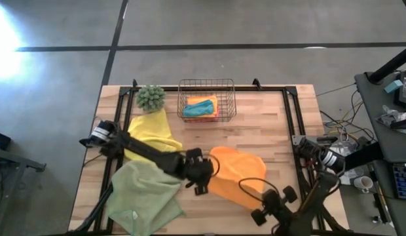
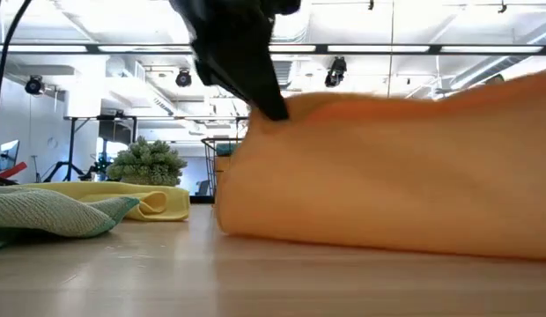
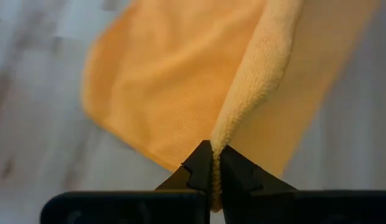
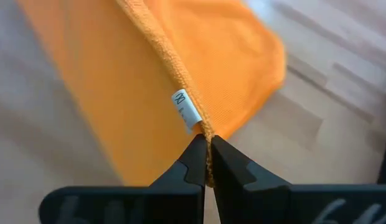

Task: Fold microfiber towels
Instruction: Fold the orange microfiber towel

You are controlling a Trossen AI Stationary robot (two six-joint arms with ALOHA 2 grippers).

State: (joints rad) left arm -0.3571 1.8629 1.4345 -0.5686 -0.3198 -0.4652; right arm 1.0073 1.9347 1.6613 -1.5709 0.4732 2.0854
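Grippers first, at your near edge: the right gripper (image 4: 208,163) is pinched tight on the hem of the orange towel (image 1: 237,172), just beside its small white tag (image 4: 186,110), at the towel's near right corner. The left gripper (image 3: 211,169) is clamped on another edge of the same towel at its left side, near the table's middle, with the cloth rising in a raised fold between the jaws. You see the towel lifted off the wooden table (image 1: 268,124) along the held edges, the rest sagging onto the boards. Left of it, near, lies the sage green towel (image 1: 145,195), rumpled. Farther back on the left, the yellow towel (image 1: 150,131) lies flat, with the spiky green ball plant (image 1: 151,97) at its far end. Farthest, the wire basket (image 1: 207,98) holds a teal towel (image 1: 198,110) atop another orange towel (image 1: 204,101).
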